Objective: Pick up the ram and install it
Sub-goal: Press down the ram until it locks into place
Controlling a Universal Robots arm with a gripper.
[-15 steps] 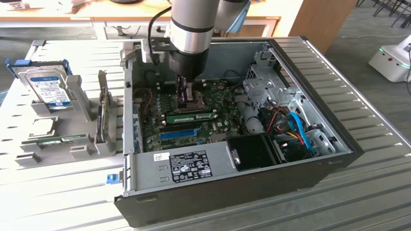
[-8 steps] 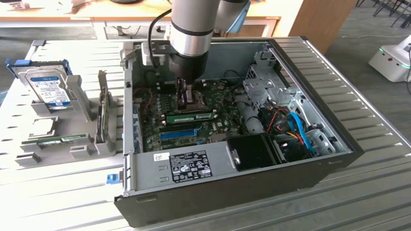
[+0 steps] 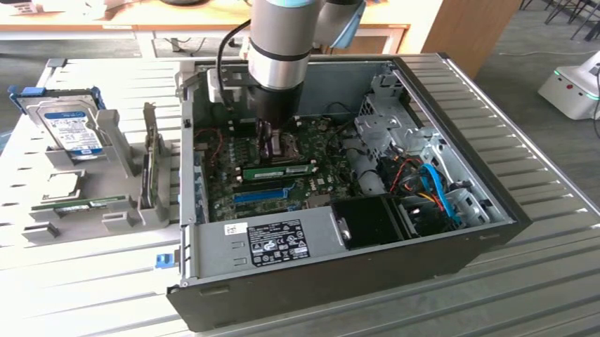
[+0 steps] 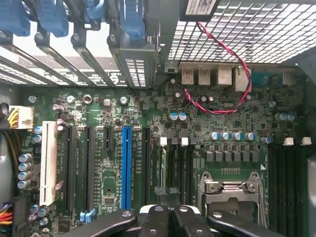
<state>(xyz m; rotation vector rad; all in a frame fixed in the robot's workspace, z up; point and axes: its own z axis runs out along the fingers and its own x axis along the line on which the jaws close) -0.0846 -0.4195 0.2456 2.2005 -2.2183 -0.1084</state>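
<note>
Inside the open computer case (image 3: 450,246), I have the gripper (image 3: 272,144) low over the motherboard (image 4: 237,118), just beyond the blue expansion slot (image 3: 258,194). The wrist view shows the gripper (image 4: 168,197) pressed together with nothing pinched between its pads.

The ram (image 3: 278,172) stands upright in a memory slot, just beside the blue expansion slot and running parallel to it, between that slot and the gripper. A second green stick (image 3: 80,206) sits in a rack outside the case, well apart from the blue expansion slot.

I judge the pick and carry are done and the seating step is in hand. The closed tips sit over one end of the ram. I cannot tell whether they touch it, nor whether the white slot clips (image 4: 163,141) have latched.

Any further push, I reckon, calls for a straight, even press down along the stick's top edge. Nothing should drag sideways toward the blue expansion slot.
</note>
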